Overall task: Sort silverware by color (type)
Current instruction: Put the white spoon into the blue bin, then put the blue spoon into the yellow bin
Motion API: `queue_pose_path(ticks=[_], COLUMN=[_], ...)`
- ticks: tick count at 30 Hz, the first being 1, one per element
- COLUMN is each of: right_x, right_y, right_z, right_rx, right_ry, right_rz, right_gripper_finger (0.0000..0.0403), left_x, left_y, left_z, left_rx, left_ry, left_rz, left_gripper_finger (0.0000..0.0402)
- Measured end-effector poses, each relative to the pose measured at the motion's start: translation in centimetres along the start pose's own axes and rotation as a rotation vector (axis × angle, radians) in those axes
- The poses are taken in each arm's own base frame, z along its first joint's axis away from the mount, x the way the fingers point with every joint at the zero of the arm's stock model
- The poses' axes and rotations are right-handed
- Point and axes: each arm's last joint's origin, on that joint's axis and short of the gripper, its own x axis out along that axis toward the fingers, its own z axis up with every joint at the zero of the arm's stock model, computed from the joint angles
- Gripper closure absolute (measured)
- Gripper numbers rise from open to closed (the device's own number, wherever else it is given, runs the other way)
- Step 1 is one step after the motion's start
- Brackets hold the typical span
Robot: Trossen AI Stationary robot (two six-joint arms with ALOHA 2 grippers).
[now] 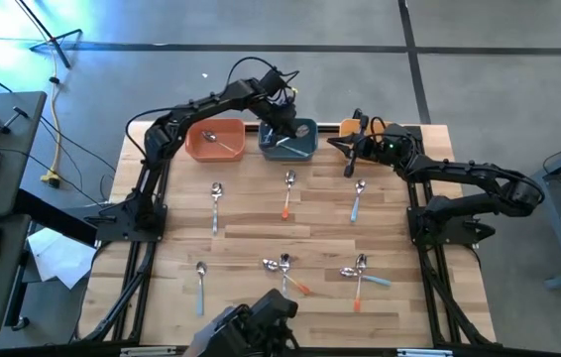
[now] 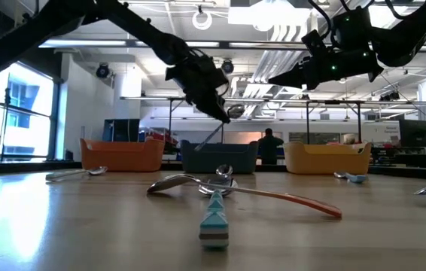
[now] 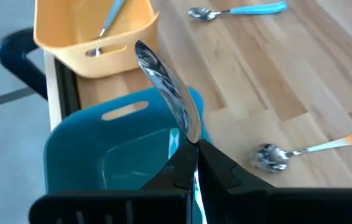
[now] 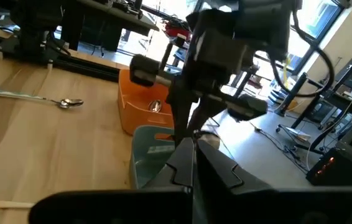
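Observation:
My left gripper [image 1: 282,127] hovers over the teal bowl [image 1: 302,149] at the table's far edge, shut on a spoon [image 3: 166,90] with a shiny head and a light blue handle. My right gripper [image 1: 351,164] hangs shut and empty just right of it, beside the yellow bowl [image 1: 348,126]. An orange bowl [image 1: 199,147] left of the teal one has a spoon lying in it. The yellow bowl [image 3: 83,50] also has one piece in it. More spoons with orange, light blue and silver handles lie flat on the table [image 1: 251,223]. My left gripper pinches the spoon between its two fingers at the neck [image 3: 191,140], just behind the head. The head sticks out past the fingertips. In the low view the handle [image 2: 209,137] slants down from the fingers toward the teal bowl [image 2: 220,158], with the spoon lifted clear.
Single pieces lie mid-table: a silver spoon [image 1: 216,203], an orange-handled one [image 1: 288,193] and a light blue one [image 1: 358,198]. Nearer lie a spoon [image 1: 200,283] and two small heaps [image 1: 280,266] [image 1: 360,273]. The two arms are close together over the bowls.

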Motion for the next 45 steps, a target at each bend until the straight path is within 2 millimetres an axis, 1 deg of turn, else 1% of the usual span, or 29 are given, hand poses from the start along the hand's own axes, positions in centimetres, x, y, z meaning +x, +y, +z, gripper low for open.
queue_pose_path(ticks=[5, 11, 15, 24, 28, 31, 35, 39, 42, 45], right_x=[0.0, 0.0, 0.0, 0.0, 0.0, 0.0, 0.0, 0.0, 0.0, 0.0], right_y=[0.0, 0.0, 0.0, 0.0, 0.0, 0.0, 0.0, 0.1, 0.2, 0.4], right_z=[0.0, 0.0, 0.0, 0.0, 0.0, 0.0, 0.0, -0.1, -0.3, -0.7], right_rx=[0.001, -0.003, -0.003, -0.003, -0.003, 0.000, 0.021, 0.058, 0.104, 0.168], right_ry=[0.004, 0.002, 0.002, 0.001, 0.001, 0.001, 0.001, 0.013, 0.033, 0.069], right_rz=[0.002, 0.001, 0.001, 0.001, 0.001, 0.002, 0.002, 0.008, 0.016, 0.031], right_gripper_finger=[0.0398, 0.0398, 0.0398, 0.0398, 0.0398, 0.0398, 0.0398, 0.0398, 0.0399, 0.0402], left_x=[1.4, 2.4, 2.9, 2.9, 3.0, 3.0, 2.2, -0.1, -1.7, -3.1], left_y=[0.9, 1.3, 1.4, 1.5, 1.5, 1.5, 1.6, 1.3, 0.9, 0.3], left_z=[-2.0, -3.5, -3.8, -3.8, -3.7, -3.7, -3.4, -1.7, -0.5, 0.6], left_rx=[-0.043, -0.069, -0.069, -0.069, -0.065, -0.068, -0.079, -0.061, -0.103, -0.127], left_ry=[0.017, 0.026, 0.024, 0.036, 0.035, 0.046, 0.096, 0.104, 0.091, 0.075], left_rz=[-0.018, -0.034, -0.034, -0.024, -0.021, -0.010, 0.045, 0.107, 0.134, 0.143], left_gripper_finger=[0.0401, 0.0401, 0.0401, 0.0382, 0.0368, 0.0350, 0.0320, 0.0304, 0.0314, 0.0344])
